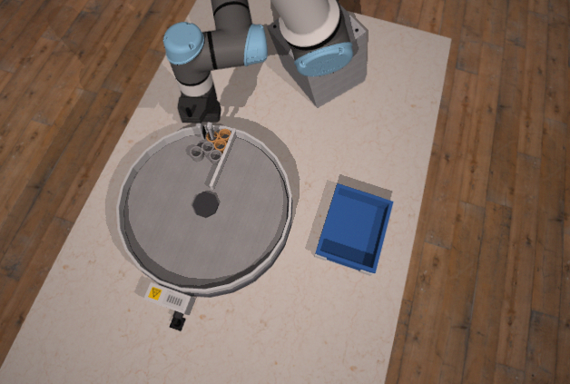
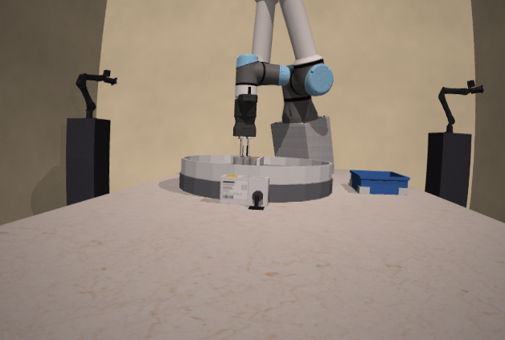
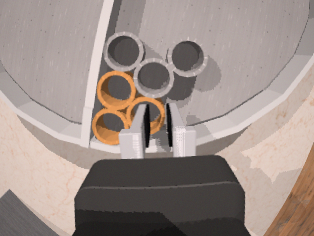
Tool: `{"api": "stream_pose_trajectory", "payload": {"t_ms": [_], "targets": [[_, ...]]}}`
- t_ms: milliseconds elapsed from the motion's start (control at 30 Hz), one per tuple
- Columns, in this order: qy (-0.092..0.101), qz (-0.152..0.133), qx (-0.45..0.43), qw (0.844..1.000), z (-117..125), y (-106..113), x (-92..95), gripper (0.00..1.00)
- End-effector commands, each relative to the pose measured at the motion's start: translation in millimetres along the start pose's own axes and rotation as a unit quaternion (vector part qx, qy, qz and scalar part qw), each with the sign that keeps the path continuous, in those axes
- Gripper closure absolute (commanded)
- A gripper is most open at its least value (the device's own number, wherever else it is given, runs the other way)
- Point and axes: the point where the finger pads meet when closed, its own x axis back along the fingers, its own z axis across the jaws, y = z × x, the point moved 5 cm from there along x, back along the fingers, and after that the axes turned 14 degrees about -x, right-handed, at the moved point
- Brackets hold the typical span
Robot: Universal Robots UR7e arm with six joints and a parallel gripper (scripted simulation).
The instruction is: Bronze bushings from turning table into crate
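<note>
The turning table [image 1: 204, 206] is a round grey disc with a raised rim. Three bronze bushings [image 1: 220, 140] and three steel bushings [image 1: 204, 150] stand upright, packed against a radial bar [image 1: 221, 158] at the far rim. In the wrist view the bronze ones [image 3: 116, 89] [image 3: 109, 125] [image 3: 148, 114] lie nearest me and the steel ones [image 3: 155, 76] lie beyond. My gripper [image 3: 158, 116] [image 2: 244, 151] points straight down over the nearest bronze bushing with its fingers partly apart, low at rim height. Nothing is gripped. The blue crate [image 1: 354, 224] is empty, right of the table.
The arm's grey pedestal [image 1: 331, 70] stands behind the table. A control box [image 1: 163, 297] with a knob sits at the table's near edge. A dark hub [image 1: 205, 204] marks the disc's centre. Two black camera stands [image 2: 88, 156] [image 2: 448, 166] flank the scene.
</note>
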Motion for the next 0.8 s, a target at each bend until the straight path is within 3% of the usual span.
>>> {"api": "stream_pose_trajectory", "payload": {"t_ms": [0, 767], "targets": [[0.001, 0.0, 0.0, 1.0, 0.2, -0.2, -2.0, 0.6], [0.001, 0.0, 0.0, 1.0, 0.2, -0.2, -8.9, 0.6]]}}
